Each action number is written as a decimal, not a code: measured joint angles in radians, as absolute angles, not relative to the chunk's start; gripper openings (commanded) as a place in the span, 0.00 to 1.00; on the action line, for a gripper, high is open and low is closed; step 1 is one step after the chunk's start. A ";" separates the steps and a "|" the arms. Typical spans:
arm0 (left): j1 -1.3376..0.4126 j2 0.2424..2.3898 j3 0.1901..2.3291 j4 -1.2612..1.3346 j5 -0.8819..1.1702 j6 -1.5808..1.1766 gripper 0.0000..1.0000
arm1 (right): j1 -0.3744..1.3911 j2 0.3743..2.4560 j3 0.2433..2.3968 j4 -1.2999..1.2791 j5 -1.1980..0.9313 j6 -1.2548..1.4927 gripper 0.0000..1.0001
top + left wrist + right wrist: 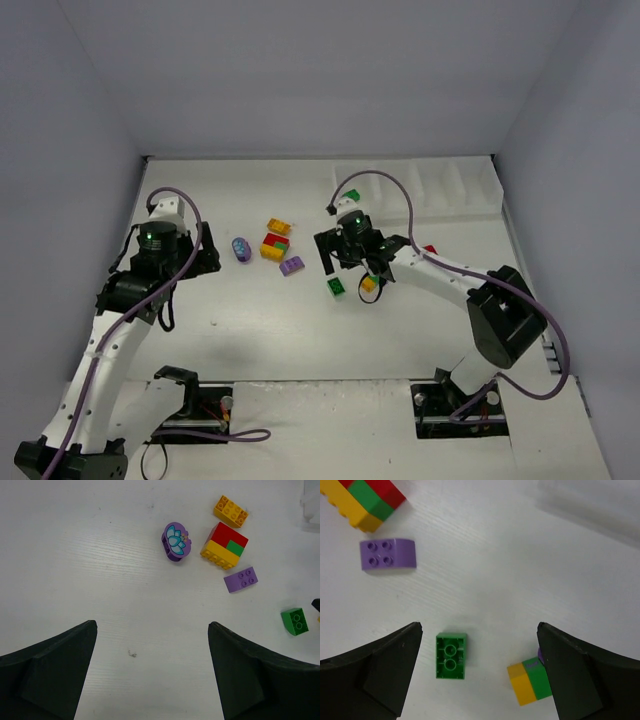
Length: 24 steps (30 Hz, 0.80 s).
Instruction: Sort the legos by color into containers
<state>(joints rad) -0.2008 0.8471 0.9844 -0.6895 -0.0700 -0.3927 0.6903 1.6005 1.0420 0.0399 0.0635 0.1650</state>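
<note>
Two grippers stand wide open, and nothing is held in either. The right gripper [480,625] is hung low over the table [520,570], its fingers spread to either side of a lone green brick [451,656], which is laid flat, hollow underside up, and touched by neither finger. Just beside the finger on the right of the wrist view a yellow-and-green clump [530,682] is found, partly covered by that finger. This stance is judged to suit a pick from above: the single-colour green brick can be taken as it is, whereas the clump must first be pulled apart.

The left gripper [151,625] is held nearer its own side, with only bare table between its fingers. Ahead of it more legos are gathered: a purple flower piece [175,541], an orange-yellow brick [230,511], a red, yellow and green clump [225,546] and a purple brick [240,579]. It is judged to be parked there so that the centre is left free for the other arm.

The white tray [450,190] is set along the far edge, on the right arm's side, which is probably why the green brick is addressed by that arm. One green piece [351,194] appears to be lying in the tray's leftmost compartment; nothing can be made out in the others. A red brick [429,248] is seen on the table beside the right arm, short of the tray.
</note>
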 measured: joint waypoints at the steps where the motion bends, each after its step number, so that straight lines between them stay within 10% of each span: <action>1: -0.201 0.851 0.984 -0.687 -0.067 -0.395 0.86 | 0.691 1.600 1.017 0.038 0.064 0.175 0.91; 15: -0.201 0.869 0.984 -0.675 -0.033 -0.407 0.86 | 0.777 1.650 0.931 0.072 0.064 0.234 0.76; 24: -0.201 0.870 0.984 -0.675 -0.026 -0.417 0.86 | 0.787 1.715 0.917 0.101 0.060 0.254 0.39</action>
<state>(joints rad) -0.2008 0.8700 0.9844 -0.6750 -0.0261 -0.4168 0.7868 1.7153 0.9169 0.1009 0.0605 0.2543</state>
